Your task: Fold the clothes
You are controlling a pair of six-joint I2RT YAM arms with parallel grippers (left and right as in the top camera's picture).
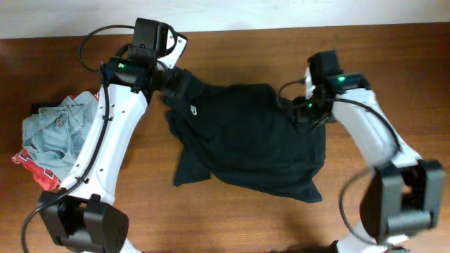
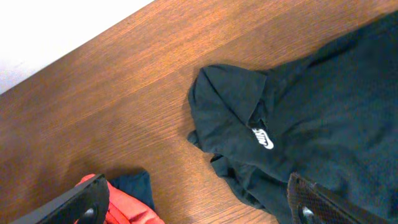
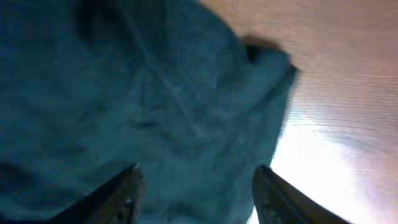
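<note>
Both left claw [image 2: 198,190] and right claw [image 3: 198,186] gape over the black T-shirt [image 1: 246,133].

A small white chest logo [image 2: 265,138] is the only marking seen on the soft black short-sleeved T-shirt [image 2: 336,106] lying rumpled on the brown wooden table [image 2: 124,93]. In the left wrist view it appears as a short wordmark turned sideways, its letters too small and blurred to read with certainty. From overhead it shows only as a white speck on the fabric
</note>
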